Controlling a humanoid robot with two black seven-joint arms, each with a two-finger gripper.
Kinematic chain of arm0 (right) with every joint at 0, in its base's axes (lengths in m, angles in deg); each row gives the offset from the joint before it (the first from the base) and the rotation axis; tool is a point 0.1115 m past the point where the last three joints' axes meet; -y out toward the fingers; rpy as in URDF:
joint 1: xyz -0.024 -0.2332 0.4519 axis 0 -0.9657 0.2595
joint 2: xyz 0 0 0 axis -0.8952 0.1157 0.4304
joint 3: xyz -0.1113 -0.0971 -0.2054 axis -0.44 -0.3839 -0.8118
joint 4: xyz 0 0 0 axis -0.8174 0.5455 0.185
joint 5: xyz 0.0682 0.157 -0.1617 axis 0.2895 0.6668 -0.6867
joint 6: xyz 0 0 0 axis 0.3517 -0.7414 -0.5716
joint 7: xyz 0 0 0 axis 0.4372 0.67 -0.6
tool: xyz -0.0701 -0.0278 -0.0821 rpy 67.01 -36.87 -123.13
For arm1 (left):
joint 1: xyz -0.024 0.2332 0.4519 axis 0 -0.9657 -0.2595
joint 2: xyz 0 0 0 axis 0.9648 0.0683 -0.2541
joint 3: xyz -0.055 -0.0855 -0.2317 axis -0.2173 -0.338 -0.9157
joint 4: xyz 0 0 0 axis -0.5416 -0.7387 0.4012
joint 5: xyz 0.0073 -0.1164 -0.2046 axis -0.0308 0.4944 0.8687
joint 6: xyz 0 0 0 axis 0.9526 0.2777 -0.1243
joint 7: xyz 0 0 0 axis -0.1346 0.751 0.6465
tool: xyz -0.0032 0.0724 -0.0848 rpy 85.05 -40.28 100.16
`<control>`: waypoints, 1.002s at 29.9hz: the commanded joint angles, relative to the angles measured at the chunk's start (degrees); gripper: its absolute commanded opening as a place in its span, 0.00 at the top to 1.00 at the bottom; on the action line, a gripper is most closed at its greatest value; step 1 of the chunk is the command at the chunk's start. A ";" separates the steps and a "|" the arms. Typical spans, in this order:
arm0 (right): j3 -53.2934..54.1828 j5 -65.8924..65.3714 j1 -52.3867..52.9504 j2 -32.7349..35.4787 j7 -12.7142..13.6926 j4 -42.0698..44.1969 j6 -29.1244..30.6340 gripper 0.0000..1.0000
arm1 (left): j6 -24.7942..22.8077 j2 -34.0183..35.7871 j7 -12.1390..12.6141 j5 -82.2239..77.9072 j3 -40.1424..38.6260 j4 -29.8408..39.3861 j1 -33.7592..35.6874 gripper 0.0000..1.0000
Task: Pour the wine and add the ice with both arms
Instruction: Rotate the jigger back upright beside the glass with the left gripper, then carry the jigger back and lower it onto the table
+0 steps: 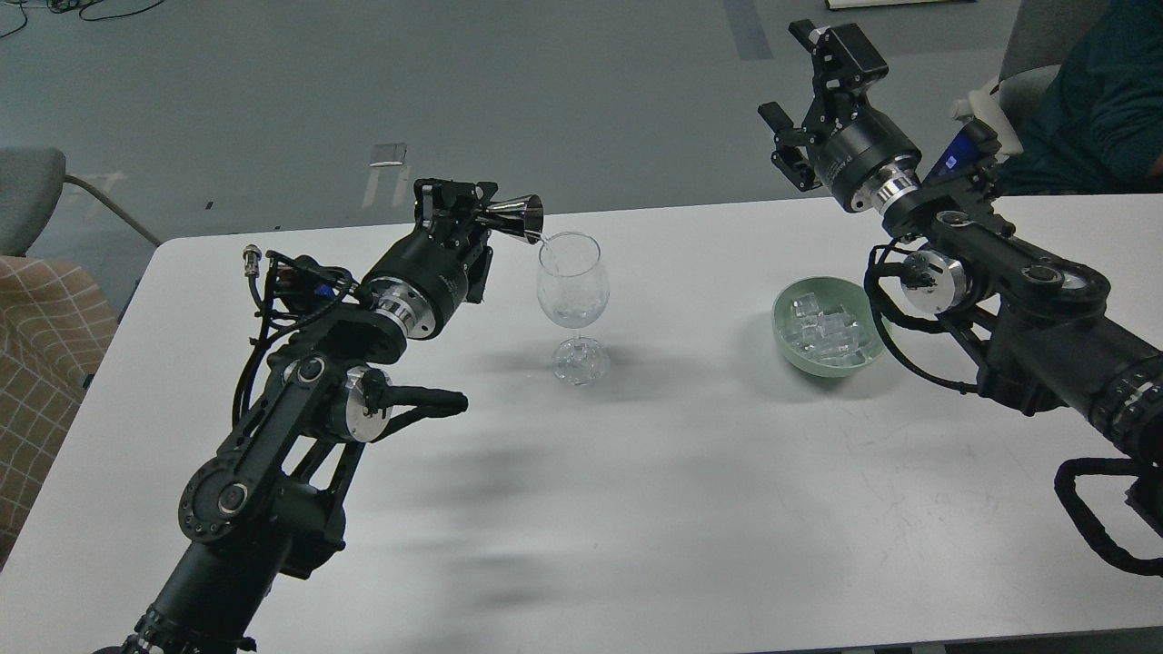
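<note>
A clear wine glass (571,289) stands upright on the white table (636,472), with a little clear liquid in its bowl. My left gripper (463,211) is shut on a shiny metal jigger (515,217), tipped on its side with its mouth at the glass's rim; a thin clear stream runs into the glass. A pale green bowl (787,342) holds several ice cubes (827,329), right of the glass. My right gripper (813,82) is open and empty, raised above the table's far edge behind the bowl.
A person in a dark teal top (1095,100) sits at the far right behind my right arm. A grey chair (32,195) and a checked cushion (41,363) are at the left of the table.
</note>
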 commanded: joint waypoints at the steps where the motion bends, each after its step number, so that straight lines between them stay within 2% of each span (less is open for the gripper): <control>1: -0.03 0.00 0.00 -0.01 0.00 0.00 0.02 0.00 | 0.00 0.08 0.06 -2.55 0.64 0.39 0.04 1.00; 19: 0.06 0.00 0.00 -0.01 0.00 0.00 0.03 0.00 | 0.09 -0.27 0.41 -11.61 2.14 1.27 0.48 1.00; 21: 0.06 0.00 0.00 -0.01 0.00 0.00 -0.06 0.00 | 0.79 -0.62 2.68 -8.03 0.65 1.27 0.57 1.00; 24: -0.02 0.00 0.00 0.08 0.00 0.00 0.03 0.00 | 1.67 -0.53 4.27 2.92 -2.59 1.36 0.75 1.00; 30: -0.03 0.00 0.00 -0.01 0.00 0.00 0.03 0.00 | 1.76 2.37 4.36 19.40 -9.80 1.36 0.84 1.00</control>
